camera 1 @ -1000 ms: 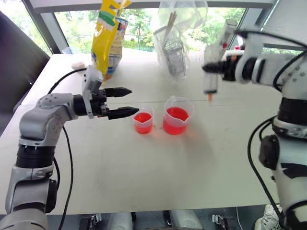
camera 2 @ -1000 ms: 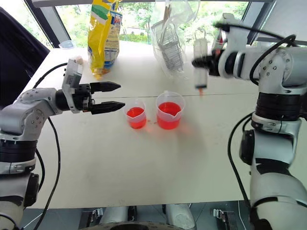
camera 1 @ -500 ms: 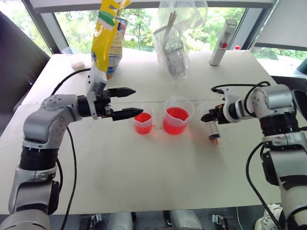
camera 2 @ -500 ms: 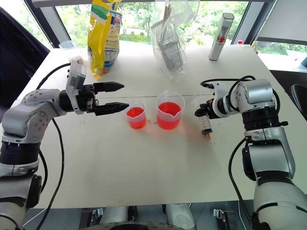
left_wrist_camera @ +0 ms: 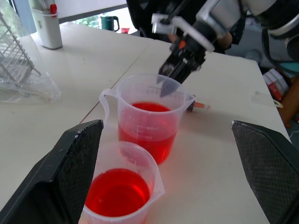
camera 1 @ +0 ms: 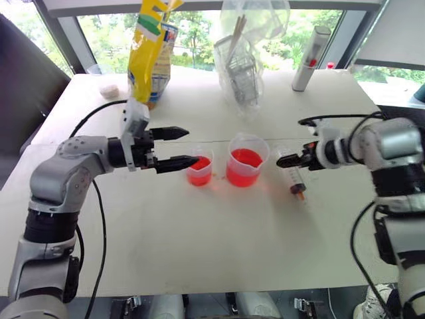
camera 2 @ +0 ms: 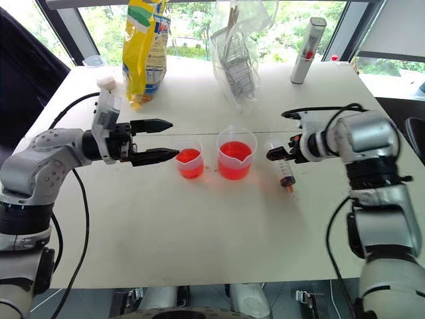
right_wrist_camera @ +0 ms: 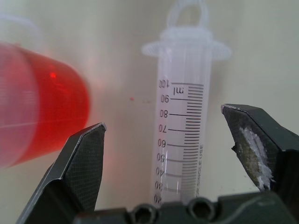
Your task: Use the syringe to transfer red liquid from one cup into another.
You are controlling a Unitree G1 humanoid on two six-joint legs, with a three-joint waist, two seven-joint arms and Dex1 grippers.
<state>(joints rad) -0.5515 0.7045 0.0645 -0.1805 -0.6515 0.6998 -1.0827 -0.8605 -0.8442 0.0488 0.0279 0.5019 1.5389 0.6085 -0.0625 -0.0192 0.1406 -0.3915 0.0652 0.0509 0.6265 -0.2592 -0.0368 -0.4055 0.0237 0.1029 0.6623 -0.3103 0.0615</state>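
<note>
Large clear plastic syringe (camera 2: 286, 171) lies on the white table (camera 2: 219, 226) beside the larger clear cup (camera 2: 235, 153); right gripper (camera 2: 273, 154) open over it; left gripper (camera 2: 166, 139) open; both cups hold red liquid, transfer looks finished.

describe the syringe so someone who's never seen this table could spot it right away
On the white table, find the two clear cups of red liquid near the middle; the larger cup has a pouring lip. Just beyond it, on the robot's right, the syringe lies flat between the open fingers of the right gripper. It is the one clear tube with printed gradations and a reddish tip.
</note>
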